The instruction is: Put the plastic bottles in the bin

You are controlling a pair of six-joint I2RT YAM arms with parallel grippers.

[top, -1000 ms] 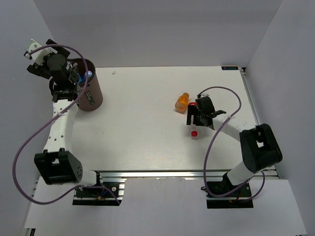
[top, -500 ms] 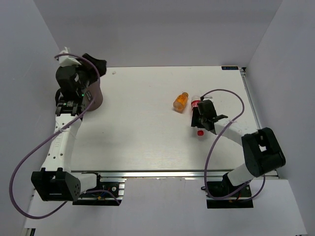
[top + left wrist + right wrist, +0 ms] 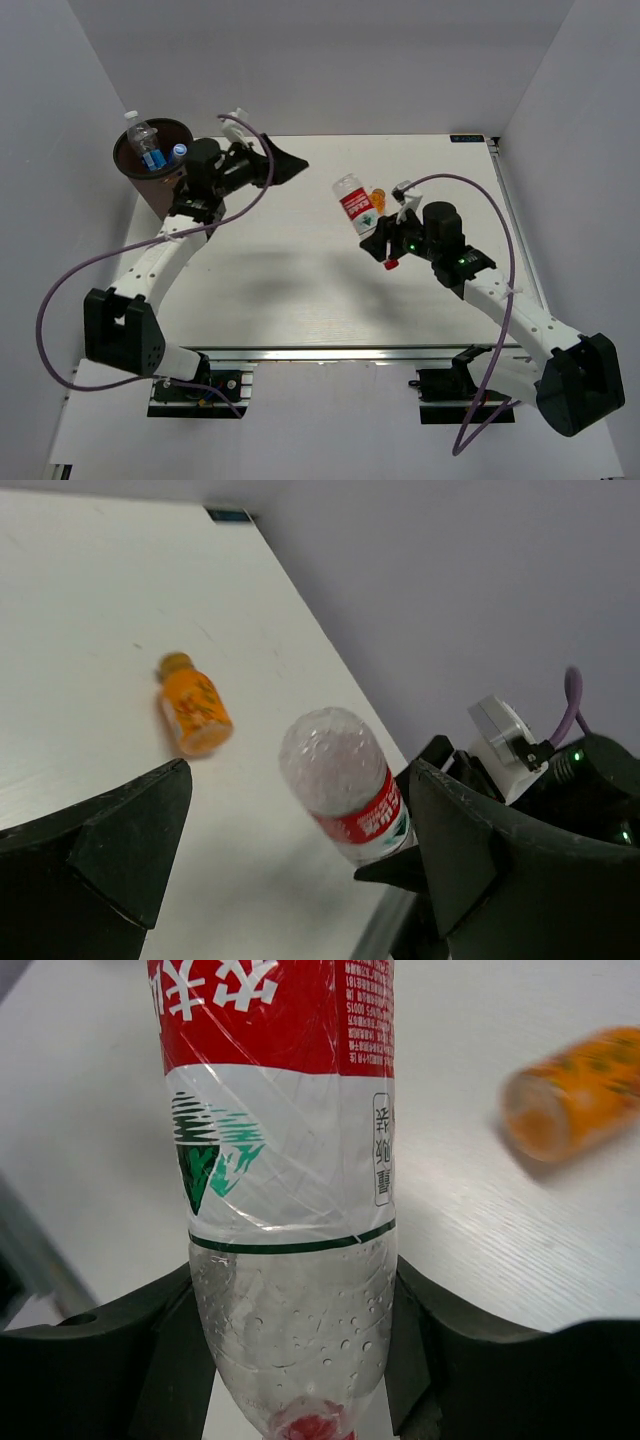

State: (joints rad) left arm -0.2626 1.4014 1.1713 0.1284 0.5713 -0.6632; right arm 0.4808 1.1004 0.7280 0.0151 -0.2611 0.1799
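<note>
White tabletop [image 3: 280, 260], grey walls [image 3: 300, 60] around.

Item one: my right tool [image 3: 295, 1360], pinching the red-label bottle [image 3: 290, 1160] near its cap end, body raised off the surface. The grip sits low on a long bottle, so I judge a slow, swing-free carry is wanted.

Item two: orange bottle [image 3: 376, 199], on its side just beyond my right tool.

Item three: my left tool [image 3: 285, 165], spread, holding nothing.

Item four: bin [image 3: 160, 195], behind my left tool and well apart from my right, with two clear bottles [image 3: 145, 142] inside.

The clear bottle [image 3: 300, 1330] carries a red-and-white label [image 3: 275, 1100] with white Chinese characters and fine print, none clearly readable.
</note>
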